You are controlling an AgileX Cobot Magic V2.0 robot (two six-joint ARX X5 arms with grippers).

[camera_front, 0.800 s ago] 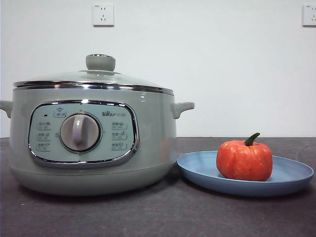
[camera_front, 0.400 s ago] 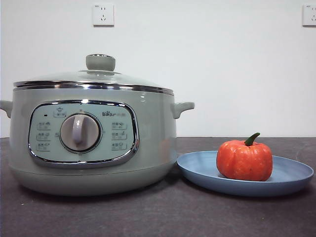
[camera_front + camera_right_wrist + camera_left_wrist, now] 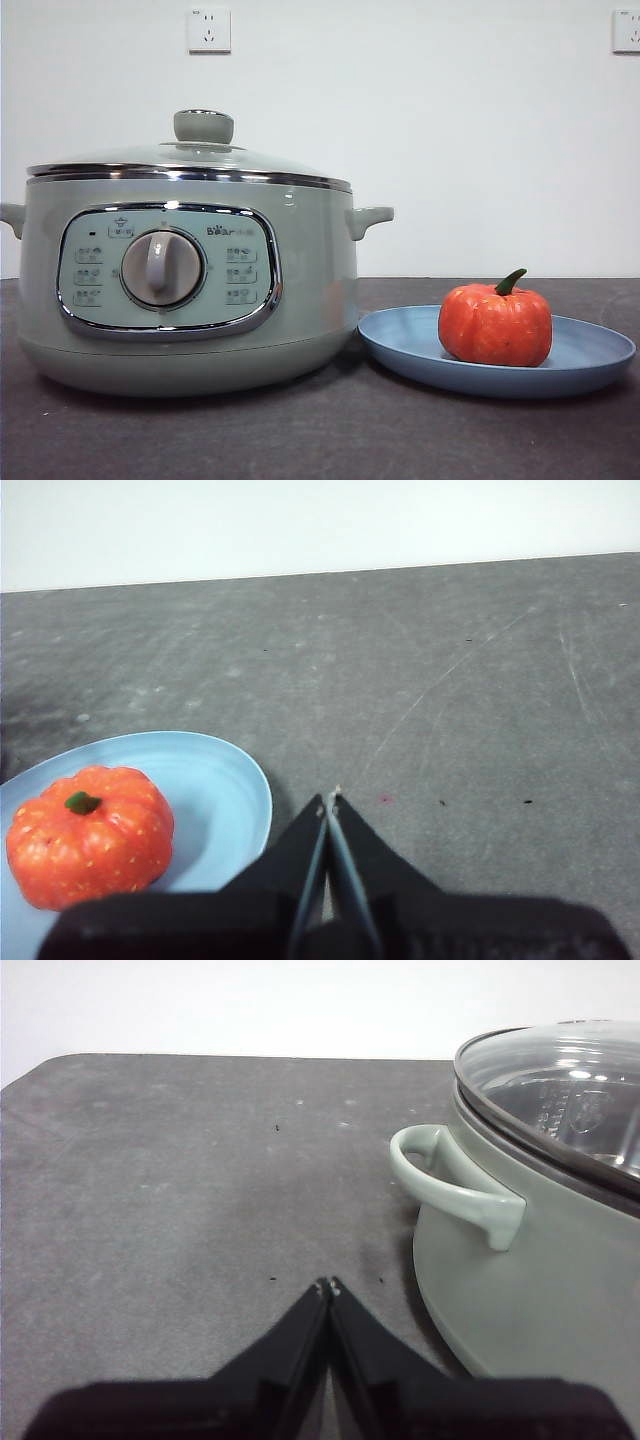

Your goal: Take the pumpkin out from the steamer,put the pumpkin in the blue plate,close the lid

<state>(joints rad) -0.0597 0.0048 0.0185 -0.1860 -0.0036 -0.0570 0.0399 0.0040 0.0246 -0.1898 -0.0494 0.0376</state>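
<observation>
The sage-green steamer (image 3: pixel 190 285) stands on the left of the table with its glass lid (image 3: pixel 190 158) seated on the chrome rim. To its right, the orange pumpkin (image 3: pixel 495 322) rests in the blue plate (image 3: pixel 590 355). My left gripper (image 3: pixel 329 1286) is shut and empty, hovering over bare table beside the steamer's (image 3: pixel 540 1260) side handle. My right gripper (image 3: pixel 329 800) is shut and empty too, just off the rim of the blue plate (image 3: pixel 230 800), with the pumpkin (image 3: pixel 90 835) a short way from it. Neither gripper shows in the front view.
The dark grey tabletop (image 3: pixel 320 440) runs in front of the steamer and plate. A white wall with two power sockets (image 3: pixel 208 29) is behind. The table's far rounded corner (image 3: pixel 60 1060) shows in the left wrist view.
</observation>
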